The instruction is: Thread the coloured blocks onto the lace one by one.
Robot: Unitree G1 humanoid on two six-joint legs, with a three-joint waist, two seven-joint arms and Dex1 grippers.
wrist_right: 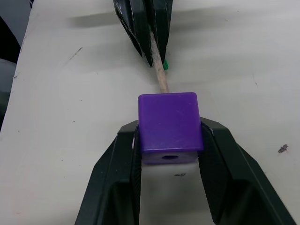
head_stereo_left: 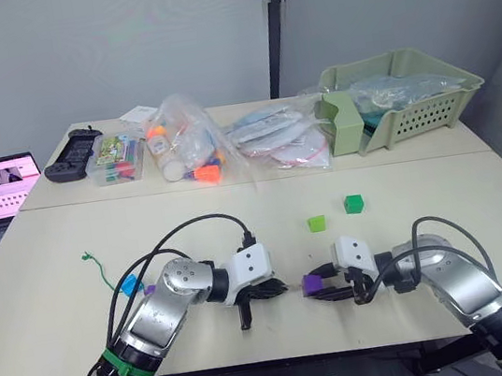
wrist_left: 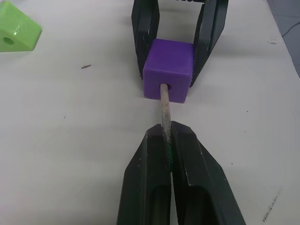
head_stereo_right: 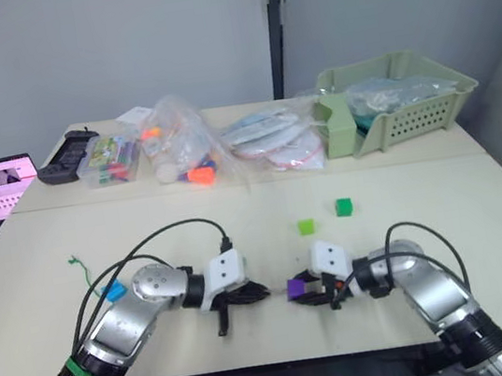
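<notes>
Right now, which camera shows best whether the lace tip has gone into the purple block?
The left wrist view: the lace's pale tip enters the hole of the purple block. The right wrist view shows the tip reaching its far face; the eye views show the block small.

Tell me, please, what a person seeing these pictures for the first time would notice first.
Near the front edge of the table, the right gripper holds a purple cube, and the left gripper pushes the pale tip of the green lace into its hole. Behind them lie a light green cube and a dark green cube.
</notes>
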